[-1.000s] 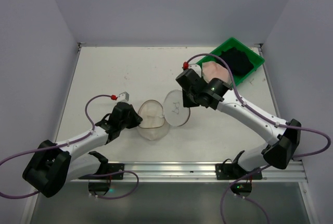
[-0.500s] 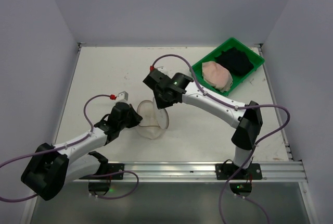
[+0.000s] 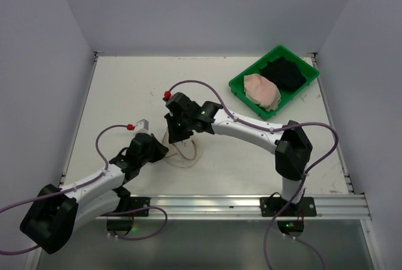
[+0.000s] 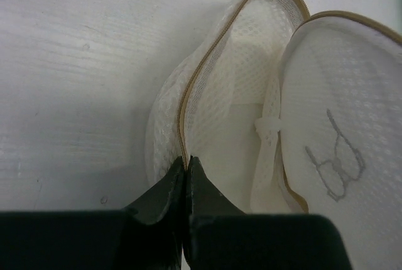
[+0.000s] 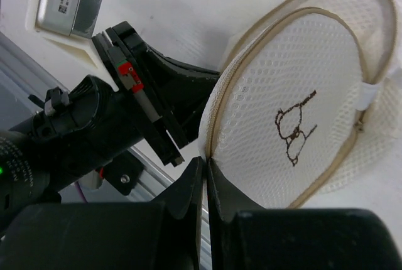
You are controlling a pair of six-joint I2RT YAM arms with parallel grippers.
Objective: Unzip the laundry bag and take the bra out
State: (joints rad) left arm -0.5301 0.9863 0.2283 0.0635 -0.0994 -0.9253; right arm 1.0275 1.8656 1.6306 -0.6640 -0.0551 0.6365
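Note:
The laundry bag lies unzipped in front of the arms, a white mesh shell with a tan zip edge. In the left wrist view its hollow body shows nothing inside, and the round lid with the bra drawing stands beside it. My left gripper is shut on the body's rim. My right gripper is pinched on the edge of the lid, right beside the left gripper. The bra, pale pink, lies in the green tray.
The green tray sits at the far right corner and also holds a black garment. The two arms meet closely over the bag, with purple cables looping above them. A metal rail runs along the near table edge.
My right arm swung the lid edge it already held leftward over the bag toward the left gripper. The left arm drew back slightly with the rim.

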